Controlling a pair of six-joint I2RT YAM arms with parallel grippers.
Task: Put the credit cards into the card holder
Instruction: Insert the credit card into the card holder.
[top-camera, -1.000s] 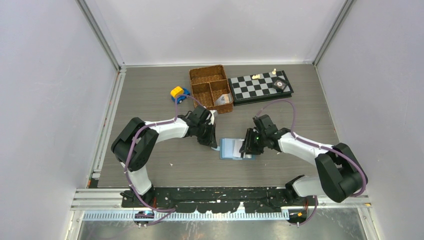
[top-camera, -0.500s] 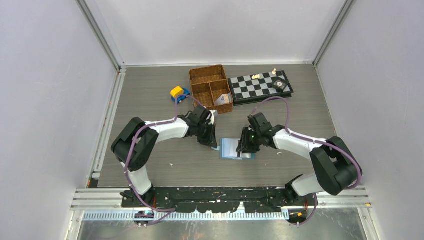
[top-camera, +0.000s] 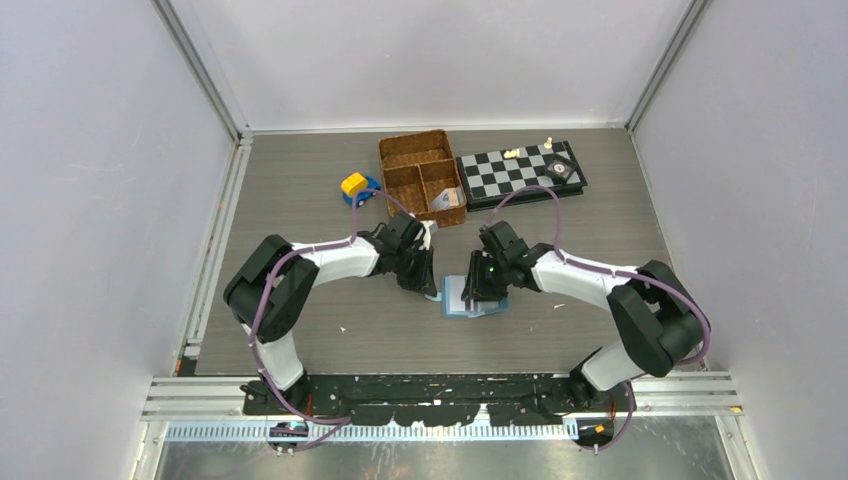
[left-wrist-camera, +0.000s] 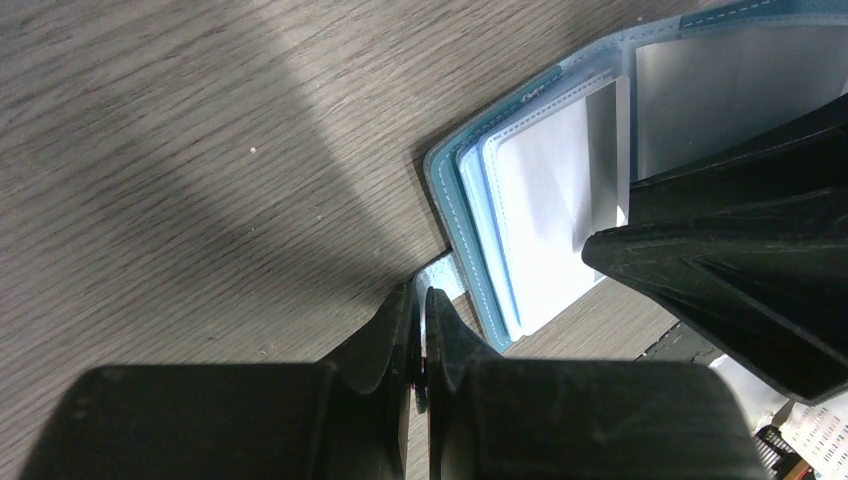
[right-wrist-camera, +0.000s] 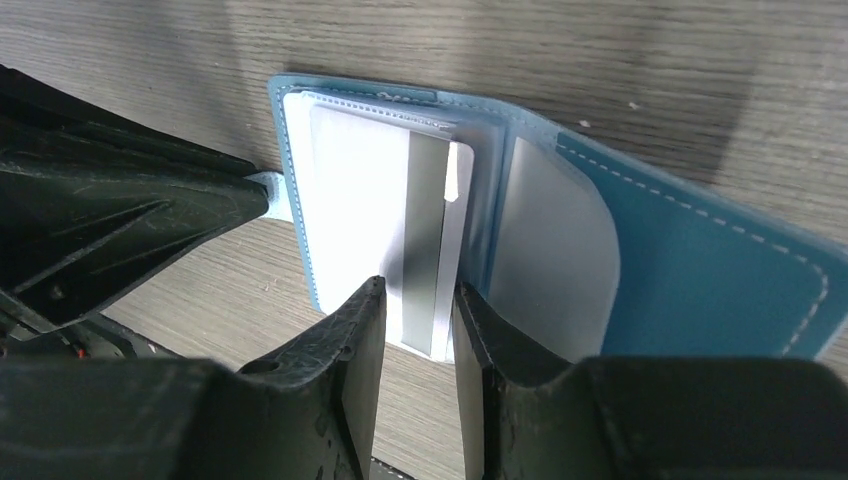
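The teal-blue card holder (top-camera: 452, 301) lies open on the table between the two arms. My left gripper (left-wrist-camera: 421, 290) is shut on its pale snap tab (left-wrist-camera: 441, 271) at the holder's left edge (left-wrist-camera: 470, 215). A white credit card with a grey stripe (right-wrist-camera: 420, 230) lies on the holder's left half (right-wrist-camera: 292, 190), its near end sticking out past the pocket. My right gripper (right-wrist-camera: 418, 285) stands open just at that near end, the stripe showing between the fingers (right-wrist-camera: 355, 330). The right half of the holder (right-wrist-camera: 700, 270) shows a clear inner pocket.
A brown wicker divided basket (top-camera: 412, 138) stands behind the arms with a small card in one compartment (top-camera: 447, 198). A chessboard (top-camera: 500, 180) with a few pieces lies to its right. A yellow and blue object (top-camera: 355, 186) sits left of the basket.
My right gripper has slid to the left, over the open card holder, and now covers more of it. The left arm has kept its place on the tab.
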